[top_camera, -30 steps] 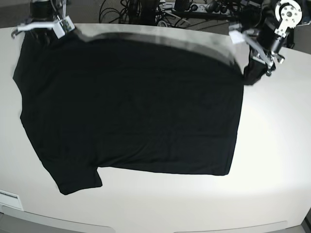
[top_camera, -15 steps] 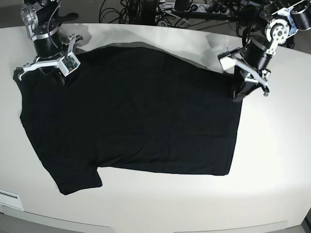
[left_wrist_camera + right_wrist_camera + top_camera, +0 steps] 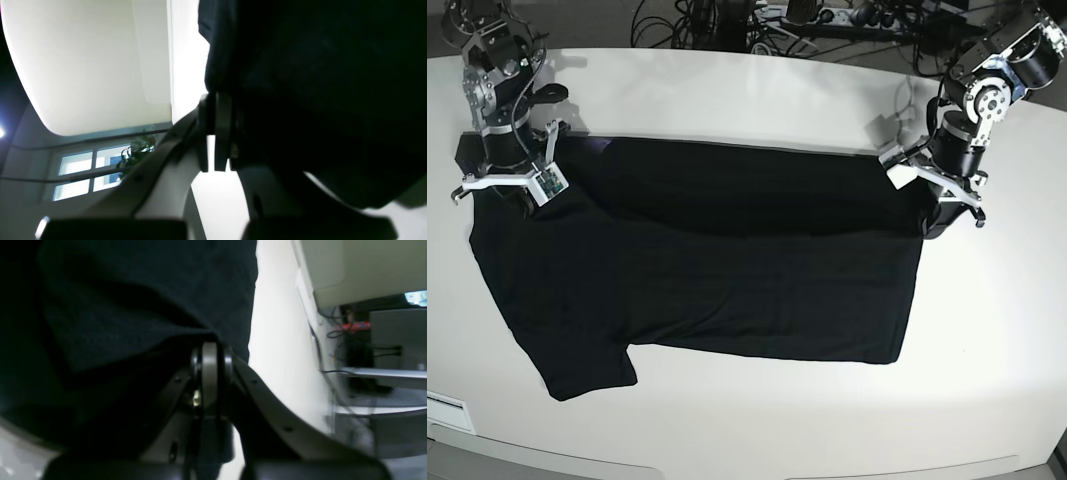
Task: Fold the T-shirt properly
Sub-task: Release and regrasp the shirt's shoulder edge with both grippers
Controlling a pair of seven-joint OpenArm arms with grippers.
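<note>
The black T-shirt (image 3: 707, 270) lies spread on the white table (image 3: 757, 100), its far edge folded forward into a straight band over the body. On the right of the base view, my left gripper (image 3: 934, 218) is shut on the T-shirt's right end of that fold. At the left, my right gripper (image 3: 499, 192) is shut on the fold's left end. In the left wrist view black cloth (image 3: 317, 83) drapes over the closed left gripper (image 3: 216, 133). In the right wrist view cloth (image 3: 116, 300) is pinched at the tips of the closed right gripper (image 3: 209, 373). A sleeve hangs toward the front left.
A tangle of cables and power strips (image 3: 727, 20) runs along the table's far edge. The table's front edge (image 3: 757, 460) curves below the shirt. A white label sits at the front left corner (image 3: 447, 408).
Both grippers have come forward and down from the table's far side, carrying the shirt's far edge with them. That edge now lies folded over the shirt's body.
</note>
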